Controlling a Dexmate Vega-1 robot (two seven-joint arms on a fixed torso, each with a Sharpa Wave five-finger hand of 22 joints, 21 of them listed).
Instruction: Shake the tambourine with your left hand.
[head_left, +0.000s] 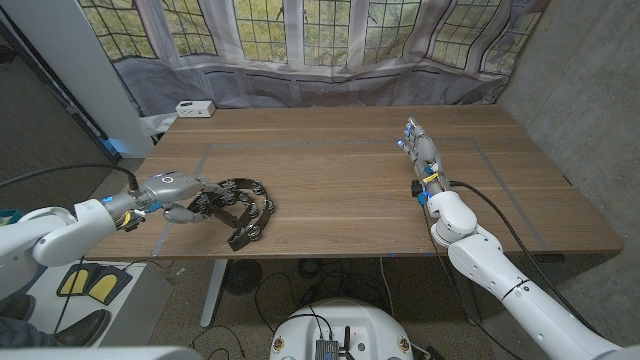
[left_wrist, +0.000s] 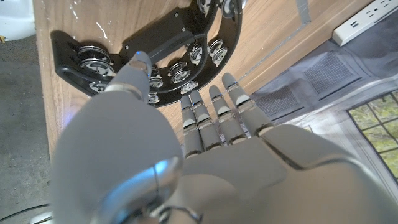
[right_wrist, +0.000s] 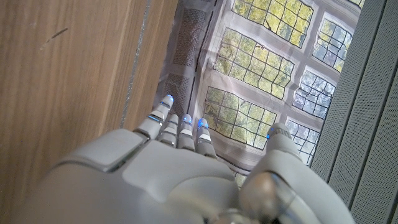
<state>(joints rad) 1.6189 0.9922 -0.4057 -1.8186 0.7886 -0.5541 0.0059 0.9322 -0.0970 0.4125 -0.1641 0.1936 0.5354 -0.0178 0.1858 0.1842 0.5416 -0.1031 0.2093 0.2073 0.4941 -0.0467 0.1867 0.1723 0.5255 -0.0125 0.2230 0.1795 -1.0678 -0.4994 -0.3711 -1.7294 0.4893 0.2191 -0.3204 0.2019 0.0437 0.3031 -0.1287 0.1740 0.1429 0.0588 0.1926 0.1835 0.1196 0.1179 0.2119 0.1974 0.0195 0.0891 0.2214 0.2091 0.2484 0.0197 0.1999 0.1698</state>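
black tambourine (left_wrist: 155, 50) under left hand (left_wrist: 186, 143), fingers spread, wrist view shows thumb touching

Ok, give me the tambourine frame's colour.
Black, with silver metal jingles; the tambourine shows best in the left wrist view.

Soft daylight from windows (head_left: 300, 25); head view edges bowed; near hand (left_wrist: 155, 168) blurred; faint shadows.

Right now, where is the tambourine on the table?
In the head view the tambourine lies on the robot's left side near the table's front edge, at the left hand's fingers.
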